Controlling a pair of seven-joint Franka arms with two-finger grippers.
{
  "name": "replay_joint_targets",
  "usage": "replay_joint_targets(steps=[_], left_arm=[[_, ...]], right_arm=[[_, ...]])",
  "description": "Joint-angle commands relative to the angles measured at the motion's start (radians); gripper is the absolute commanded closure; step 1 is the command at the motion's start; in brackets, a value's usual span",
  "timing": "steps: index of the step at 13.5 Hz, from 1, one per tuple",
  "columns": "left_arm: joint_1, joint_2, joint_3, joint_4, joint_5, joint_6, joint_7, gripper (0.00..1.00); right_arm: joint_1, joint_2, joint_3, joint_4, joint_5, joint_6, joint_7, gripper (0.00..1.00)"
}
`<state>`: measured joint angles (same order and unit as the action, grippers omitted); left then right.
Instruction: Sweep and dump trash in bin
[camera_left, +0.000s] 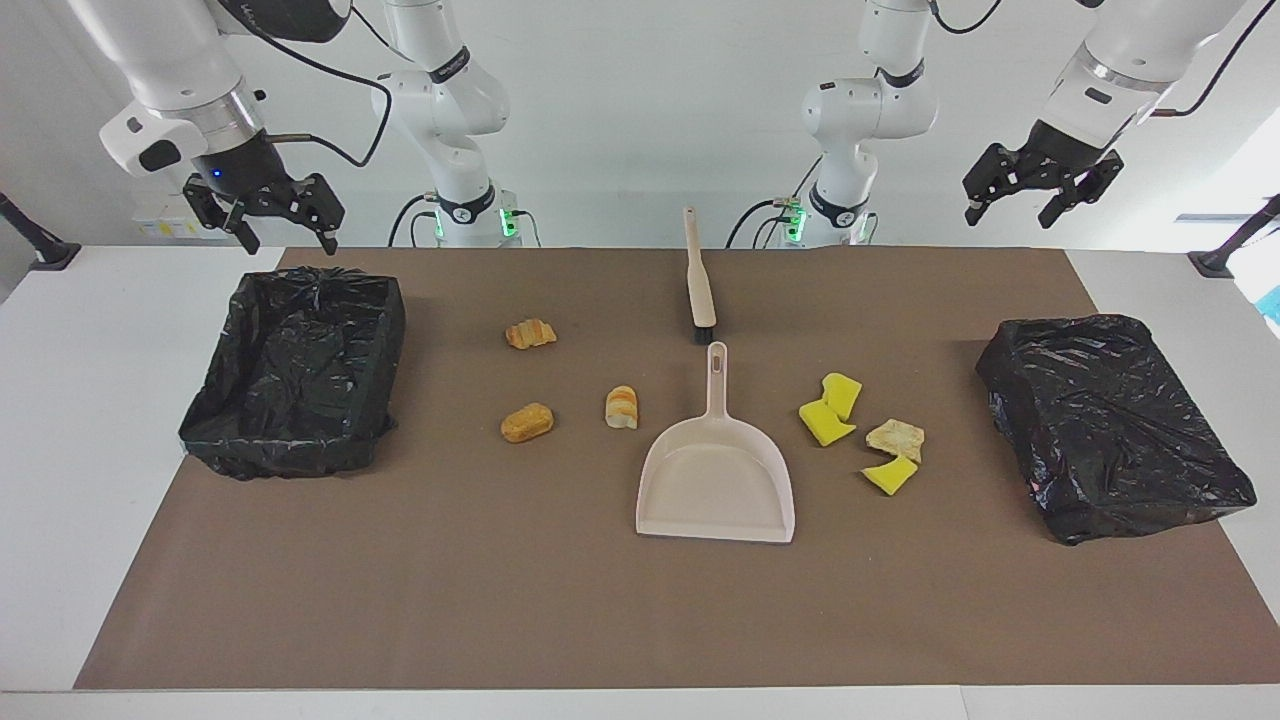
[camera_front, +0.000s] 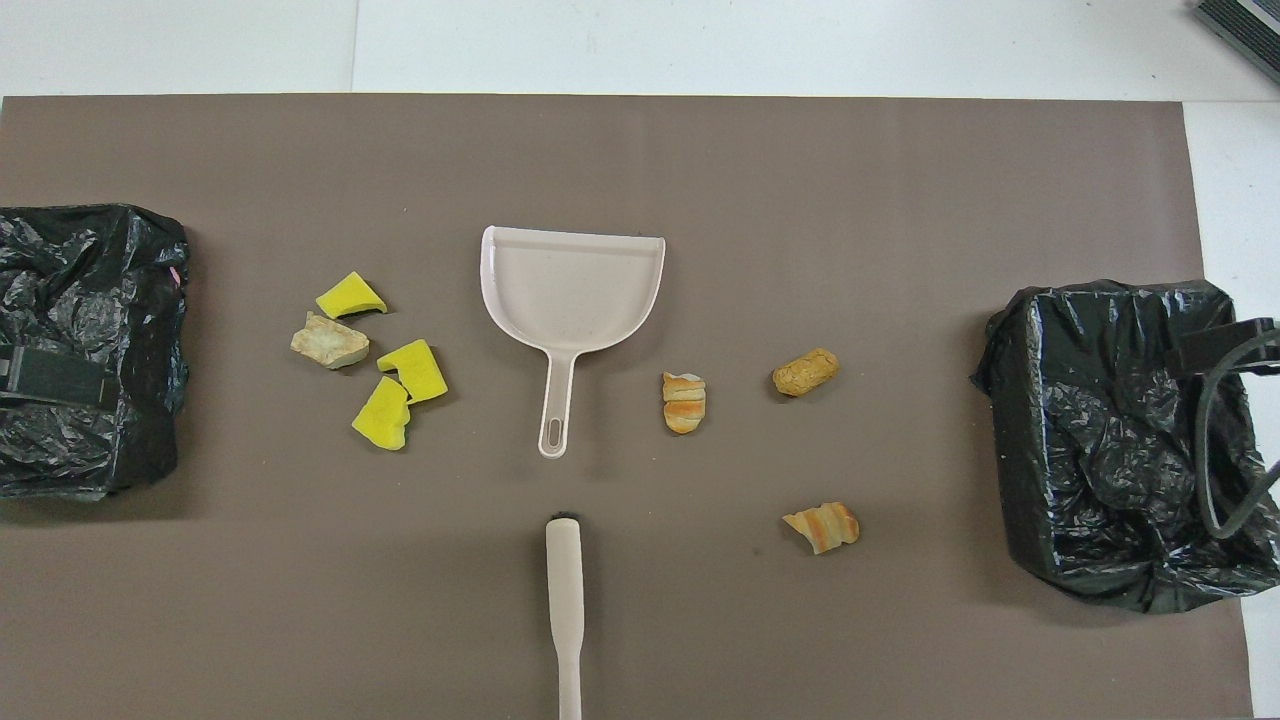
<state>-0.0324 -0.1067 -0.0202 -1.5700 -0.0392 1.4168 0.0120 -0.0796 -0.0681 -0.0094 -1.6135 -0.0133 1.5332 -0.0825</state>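
Observation:
The trash lies on the brown mat in two groups. Three yellow wedges (camera_left: 842, 394) (camera_front: 415, 368) and a tan lump (camera_left: 895, 438) (camera_front: 330, 342) lie beside the beige dustpan (camera_left: 715, 480) (camera_front: 570, 290), toward the left arm's end. Three orange-tan bread lumps (camera_left: 526, 422) (camera_front: 805, 371) lie toward the right arm's end. The beige brush (camera_left: 698, 280) (camera_front: 565, 590) lies nearer the robots than the dustpan's handle. The open bin with a black liner (camera_left: 300, 370) (camera_front: 1110, 440) stands at the right arm's end. My right gripper (camera_left: 290, 240) hangs open and empty above it. My left gripper (camera_left: 1012, 212) hangs open and empty, raised at the other end.
A black-bag-covered box (camera_left: 1110, 430) (camera_front: 90, 340) with a closed top stands at the left arm's end, under the left gripper. The mat's edges meet the white table on every side but the robots'. A cable loop (camera_front: 1215, 440) hangs over the open bin.

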Motion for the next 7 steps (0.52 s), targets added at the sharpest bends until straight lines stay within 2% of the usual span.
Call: replay_joint_targets(steps=[1, 7], left_arm=[[0.005, -0.013, 0.0, -0.007, -0.005, -0.012, 0.006, 0.0], [0.005, -0.013, 0.0, -0.007, -0.005, -0.012, 0.006, 0.0]], right_arm=[[-0.003, -0.01, 0.002, -0.009, 0.005, -0.013, -0.022, 0.0], [0.004, -0.013, 0.005, -0.013, 0.004, -0.013, -0.017, 0.0]])
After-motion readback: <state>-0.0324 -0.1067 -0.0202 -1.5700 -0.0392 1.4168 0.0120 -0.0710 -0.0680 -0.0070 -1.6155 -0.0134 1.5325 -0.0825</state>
